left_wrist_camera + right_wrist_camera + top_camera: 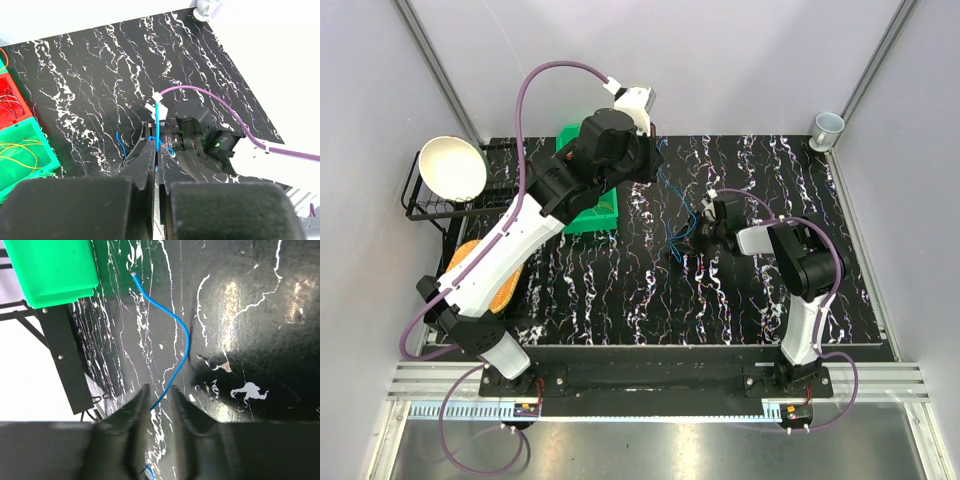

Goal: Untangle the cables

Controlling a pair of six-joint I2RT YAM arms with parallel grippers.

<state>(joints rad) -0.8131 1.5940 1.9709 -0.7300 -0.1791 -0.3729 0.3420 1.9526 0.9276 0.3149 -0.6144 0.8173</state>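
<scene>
Left gripper [156,150]: clenched on blue cable [159,122], over table [100,75]. Right gripper [159,402]: jaws narrowly parted, blue cable running between. Green bin [37,175]: yellow cables [20,146]. Red bin [22,111]: thin orange-red cables [7,100]. Progress, judged: partly sorted; blue strands left to separate.

From above we lose most of the green bin [590,218] under the left arm [510,245], and the blue cables [672,190] near the middle of the tabletop [620,295] are hair-thin — we cannot count them. The left wrist view cuts the red bin [11,106] at its left edge and the cup [204,7], at the far right corner, at its top. In the right wrist view, one cable's lower end slips out of sight between the fingers of the right gripper [160,389].
</scene>
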